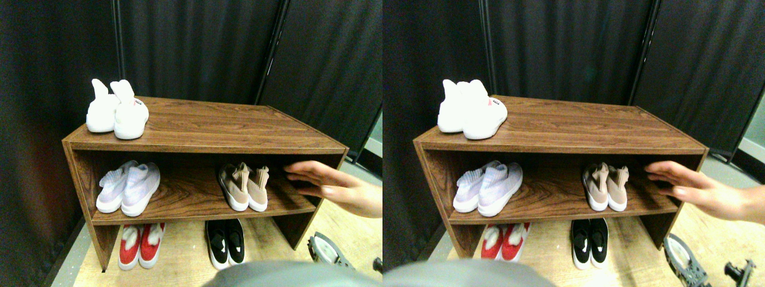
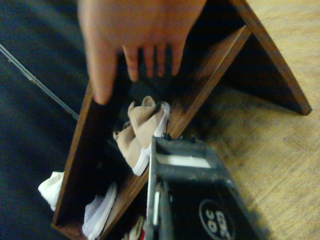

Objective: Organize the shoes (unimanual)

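A pair of beige-tan knit sock-style sneakers (image 1: 245, 186) with ribbed ankle collars and thick white soles stands side by side on the middle shelf of a dark walnut-brown wooden shoe rack (image 1: 203, 128), toward its right end, heels facing outward. A person's hand (image 1: 331, 185) reaches in from the right at that shelf's open end, fingers spread, close to the beige pair but apart from it. At the left end of the same shelf sits a pale lilac-white knit pair (image 1: 128, 188). On top of the rack, at the left, stands an all-white high-collared pair (image 1: 116, 110). On the floor under the rack are a red-and-white pair (image 1: 140, 245) and a black-and-white pair (image 1: 226, 242). The robot's right gripper (image 1: 329, 251) rests low beside the rack's right foot; whether its jaws are wide or narrow cannot be told.
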Controlling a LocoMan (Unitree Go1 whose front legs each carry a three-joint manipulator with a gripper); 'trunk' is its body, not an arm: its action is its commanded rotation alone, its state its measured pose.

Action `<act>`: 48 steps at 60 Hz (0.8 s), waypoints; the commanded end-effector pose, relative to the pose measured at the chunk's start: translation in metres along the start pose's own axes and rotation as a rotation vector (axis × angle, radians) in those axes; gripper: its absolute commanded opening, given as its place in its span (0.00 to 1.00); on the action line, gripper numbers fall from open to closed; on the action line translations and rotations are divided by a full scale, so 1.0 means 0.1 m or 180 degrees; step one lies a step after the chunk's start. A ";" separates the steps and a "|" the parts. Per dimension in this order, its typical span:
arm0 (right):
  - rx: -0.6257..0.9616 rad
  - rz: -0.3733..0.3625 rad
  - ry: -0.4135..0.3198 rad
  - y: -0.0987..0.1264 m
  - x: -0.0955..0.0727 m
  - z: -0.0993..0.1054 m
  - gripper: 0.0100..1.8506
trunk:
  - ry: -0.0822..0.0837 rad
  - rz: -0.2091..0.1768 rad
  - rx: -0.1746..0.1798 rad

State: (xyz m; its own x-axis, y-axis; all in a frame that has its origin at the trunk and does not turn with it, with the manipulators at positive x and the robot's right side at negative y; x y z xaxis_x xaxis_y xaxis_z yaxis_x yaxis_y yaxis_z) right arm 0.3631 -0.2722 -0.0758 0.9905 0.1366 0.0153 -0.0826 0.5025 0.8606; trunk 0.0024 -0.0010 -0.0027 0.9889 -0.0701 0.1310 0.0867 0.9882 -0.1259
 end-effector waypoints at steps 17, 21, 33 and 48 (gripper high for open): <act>0.0003 0.0417 0.0108 0.41 -0.16 -0.08 0.03 | -0.0160 0.0068 -0.0087; 0.0018 0.0478 0.0146 0.42 -0.15 -0.11 0.03 | -0.0163 0.0071 -0.0093; 0.0091 0.0489 0.0153 0.42 -0.13 -0.16 0.03 | -0.0130 0.0067 -0.0075; 0.0130 0.0425 0.0086 0.42 -0.11 -0.21 0.03 | -0.0071 0.0045 -0.0054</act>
State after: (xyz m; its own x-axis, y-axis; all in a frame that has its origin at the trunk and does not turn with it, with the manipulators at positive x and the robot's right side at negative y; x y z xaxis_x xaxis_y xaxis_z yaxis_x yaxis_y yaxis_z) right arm 0.3452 -0.2386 -0.0579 0.9722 0.2222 0.0733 -0.1685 0.4478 0.8781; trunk -0.0015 -0.0026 -0.0041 0.9854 -0.0547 0.1614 0.0777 0.9871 -0.1400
